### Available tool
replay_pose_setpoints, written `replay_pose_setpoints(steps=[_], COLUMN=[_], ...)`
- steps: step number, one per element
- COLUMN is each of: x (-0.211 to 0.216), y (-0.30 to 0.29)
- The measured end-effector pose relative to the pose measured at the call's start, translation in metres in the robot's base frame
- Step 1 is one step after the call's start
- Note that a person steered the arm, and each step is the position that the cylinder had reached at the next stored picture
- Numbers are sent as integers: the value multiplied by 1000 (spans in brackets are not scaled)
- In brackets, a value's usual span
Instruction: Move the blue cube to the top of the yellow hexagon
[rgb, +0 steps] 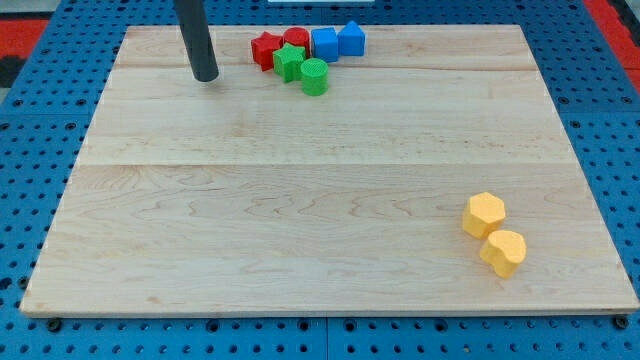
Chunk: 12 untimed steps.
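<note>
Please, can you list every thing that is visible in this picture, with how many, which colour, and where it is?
blue cube: one, blue, top centre, in the cluster
blue block: one, blue, pointed top, right end of the cluster
red star: one, red, left end of the cluster
red block: one, red, shape unclear, behind the green star
green star: one, green, front of the cluster
green cylinder: one, green, nearest front of the cluster
yellow hexagon: one, yellow, lower right
yellow block: one, yellow, just below the hexagon
board: one, pale wood, fills the view
my tip: one, dark rod, left of the cluster, apart
</note>
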<state>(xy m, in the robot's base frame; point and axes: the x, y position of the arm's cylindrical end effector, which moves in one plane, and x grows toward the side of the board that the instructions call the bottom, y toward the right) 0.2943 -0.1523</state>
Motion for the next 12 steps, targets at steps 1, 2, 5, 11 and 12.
replay_pose_setpoints(steps=[1, 2, 5, 11, 12], x=[0, 0, 32, -97, -87], y=[1, 1, 237, 117, 133])
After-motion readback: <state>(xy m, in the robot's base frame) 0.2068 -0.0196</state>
